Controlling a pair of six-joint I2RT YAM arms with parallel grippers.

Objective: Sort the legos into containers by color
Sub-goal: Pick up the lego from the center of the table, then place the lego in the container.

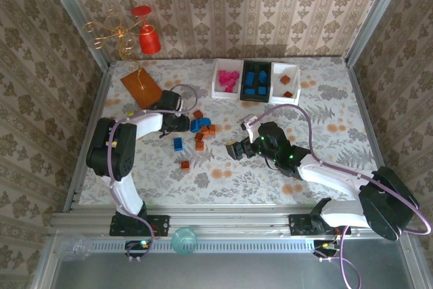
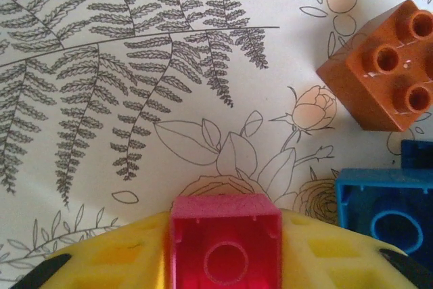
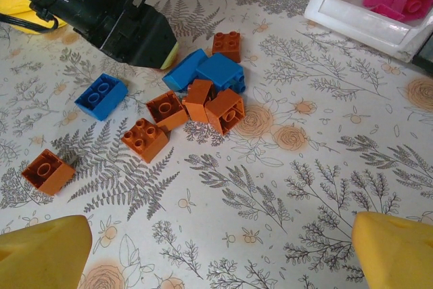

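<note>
An orange-brown board (image 1: 141, 86) was seen lying at the far left of a flower-printed table (image 1: 325, 109). Just right of it, the left gripper (image 1: 181, 122) was positioned low at the left edge of a heap of legos (image 1: 201, 130). In the left wrist view, a pink lego (image 2: 225, 245) was gripped between its yellow fingers (image 2: 115, 262), which were drawn in narrowly against the brick's sides. The heap was made up of blue and orange bricks lying against one another. A single blue lego (image 1: 178, 144) was placed just nearer than the heap, and a single orange lego (image 1: 185, 165) nearer still.

Right of the heap and apart from it, the right gripper (image 1: 235, 149) was pointed left, with its yellow fingertips (image 3: 40, 252) spread wide and nothing held between them.

Along the far side, three trays were lined up side by side: a left white tray (image 1: 216, 79) holding pink legos (image 1: 229, 79), a black tray (image 1: 245, 72) holding blue legos (image 1: 256, 82), and a right white tray (image 1: 281, 71) holding a few orange legos (image 1: 285, 80).
</note>
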